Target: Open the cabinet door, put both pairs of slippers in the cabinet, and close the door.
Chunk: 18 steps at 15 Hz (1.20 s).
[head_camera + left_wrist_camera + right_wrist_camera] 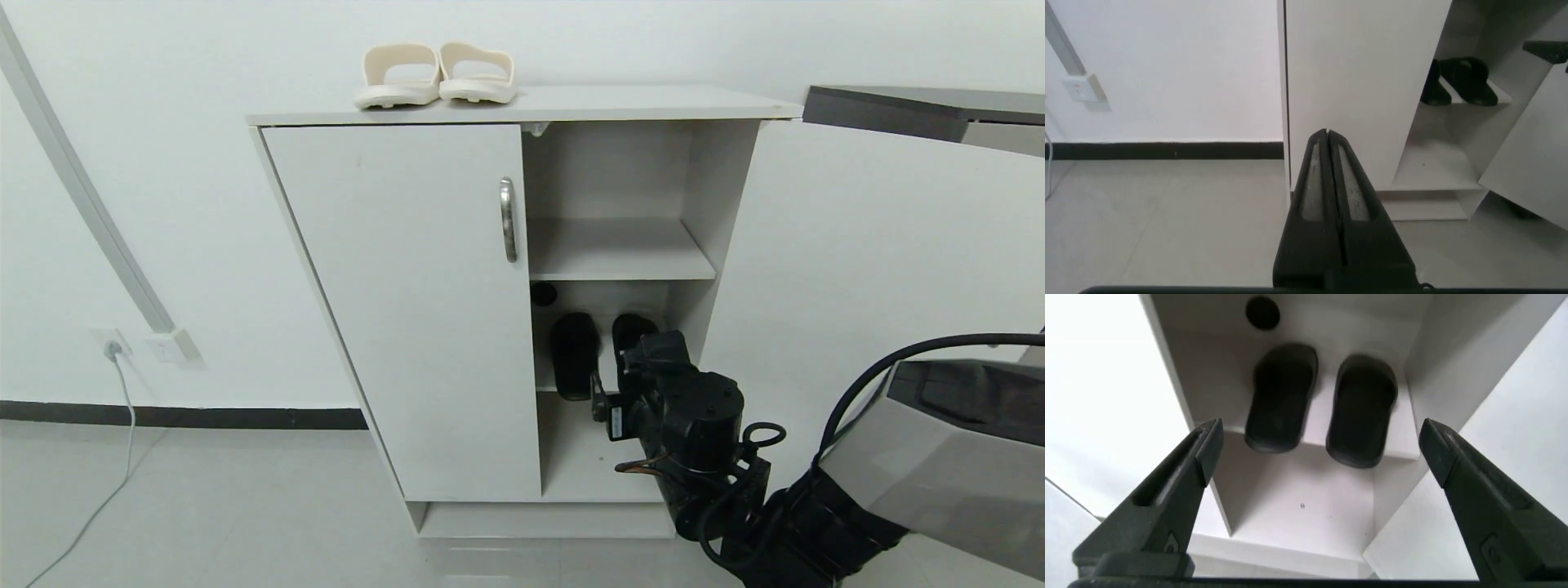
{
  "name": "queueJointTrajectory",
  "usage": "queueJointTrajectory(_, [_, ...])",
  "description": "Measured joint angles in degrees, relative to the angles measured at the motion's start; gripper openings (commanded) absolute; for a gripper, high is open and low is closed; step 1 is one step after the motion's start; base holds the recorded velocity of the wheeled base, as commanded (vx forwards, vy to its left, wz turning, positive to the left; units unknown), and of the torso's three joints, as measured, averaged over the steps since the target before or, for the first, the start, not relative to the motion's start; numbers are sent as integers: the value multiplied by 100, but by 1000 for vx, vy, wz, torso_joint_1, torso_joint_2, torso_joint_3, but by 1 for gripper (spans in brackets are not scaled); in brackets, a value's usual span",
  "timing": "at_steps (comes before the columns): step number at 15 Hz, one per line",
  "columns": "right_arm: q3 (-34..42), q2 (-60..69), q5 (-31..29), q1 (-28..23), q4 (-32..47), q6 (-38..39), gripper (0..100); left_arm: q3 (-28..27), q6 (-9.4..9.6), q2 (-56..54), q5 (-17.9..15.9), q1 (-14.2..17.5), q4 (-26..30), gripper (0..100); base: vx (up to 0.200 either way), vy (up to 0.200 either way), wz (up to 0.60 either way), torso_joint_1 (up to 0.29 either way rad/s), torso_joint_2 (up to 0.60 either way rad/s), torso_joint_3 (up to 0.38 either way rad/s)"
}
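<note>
Right gripper [1320,431] stands wide open and empty before the cabinet's [392,310] middle shelf, where the black slippers [574,355] lie. The beige slippers [469,82] sit on the cabinet top, lengthwise front-to-back, up and leftward from it. Left gripper [1327,139] is closed, low outside the cabinet, and judged farther.

One cabinet [653,102] with two doors [392,327], one shut and one open; two cream slippers [473,86] on top of it, two black slippers [573,355] inside it, two wall sockets [167,349] to its left

No legible text or signs anywhere
</note>
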<state>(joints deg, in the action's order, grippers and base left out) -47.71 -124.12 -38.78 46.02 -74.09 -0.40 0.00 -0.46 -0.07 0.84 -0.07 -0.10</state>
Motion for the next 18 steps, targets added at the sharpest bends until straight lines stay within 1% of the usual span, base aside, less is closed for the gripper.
queueJointTrajectory(9, [48,-10,29,-2,4,-13,100,0,4,0,2,5,2,0,0,0,0,0,0,0])
queueJointTrajectory(18, [179,-27,115,-27,-90,16,100,0,0,0,2,5,5,0,0,200,0,2,4,4])
